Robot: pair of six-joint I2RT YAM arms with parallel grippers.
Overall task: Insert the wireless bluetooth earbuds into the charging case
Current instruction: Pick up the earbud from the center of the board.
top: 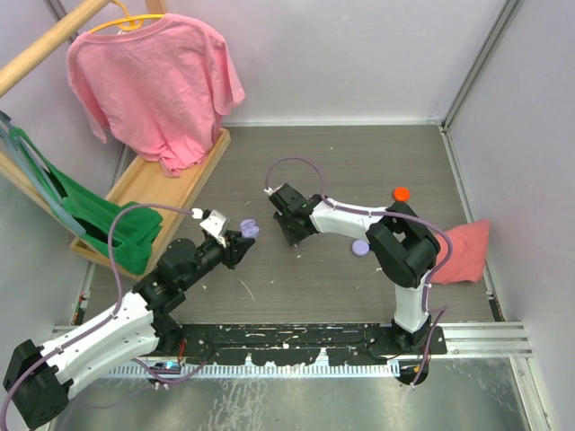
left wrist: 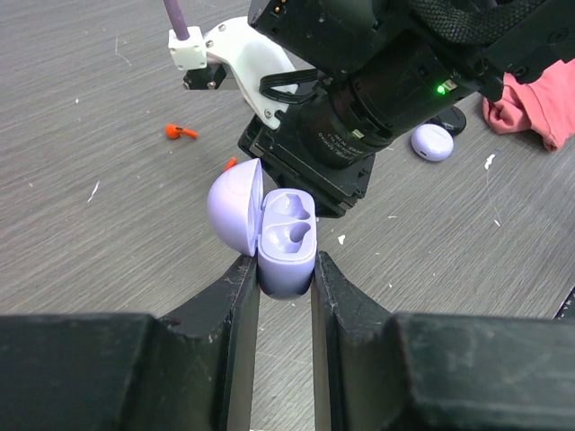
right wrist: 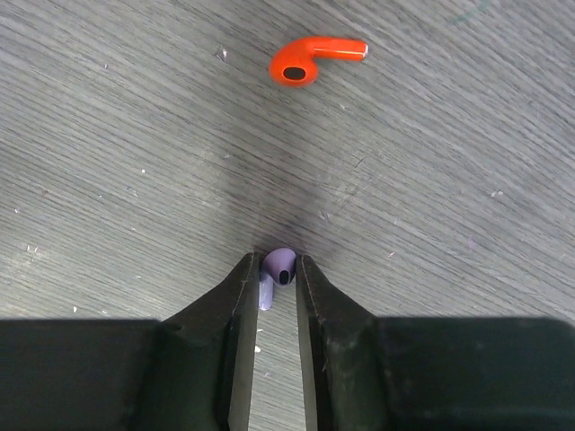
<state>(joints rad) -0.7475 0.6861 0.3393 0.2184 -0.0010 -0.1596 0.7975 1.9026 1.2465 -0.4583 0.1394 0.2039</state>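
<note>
The left gripper [left wrist: 286, 269] is clenched on the base of the charging case [left wrist: 287, 244], a small rounded lilac shell held off the table [top: 359, 153], left of its middle and toward the near edge. Its domed lid [left wrist: 234, 215] is swung open to the left, and the two moulded sockets inside are both bare. Just beside it, about mid-table, the right gripper [right wrist: 274, 269] is down at the surface with its jaws pinched on a lilac earbud [right wrist: 281, 267] (glossy, with a dark oval opening facing up); its rounded head and part of its stem show, and it seems to lie on the wood. An orange earbud [right wrist: 314, 61] lies loose beyond the fingertips. A second lilac case [top: 360, 247], closed, sits by the right arm, with an orange disc [top: 401, 193] farther toward the right edge.
</note>
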